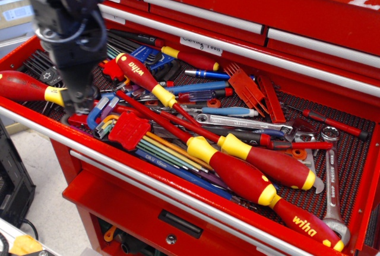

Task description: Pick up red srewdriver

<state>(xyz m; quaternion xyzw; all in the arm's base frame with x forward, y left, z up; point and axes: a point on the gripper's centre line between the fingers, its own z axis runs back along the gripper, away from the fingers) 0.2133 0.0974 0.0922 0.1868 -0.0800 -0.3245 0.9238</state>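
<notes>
Drawer (178, 180): open, crowded with tools.
Red srewdriver (24, 86): near left of the drawer, its yellow collar partly hidden behind the gripper.
Gripper (76, 103): blurred, just over that collar; cannot tell whether the jaws are parted or closed.
Wiha screwdriver (141, 78): farther right.

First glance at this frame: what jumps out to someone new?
The open red tool drawer, crammed with tools, fills the view. Big red-and-yellow screwdrivers lie across its front right. At the left end the dark, blurred robot arm hangs with its claw just over the yellow collar of the fat-handled red screwdriver.
</notes>
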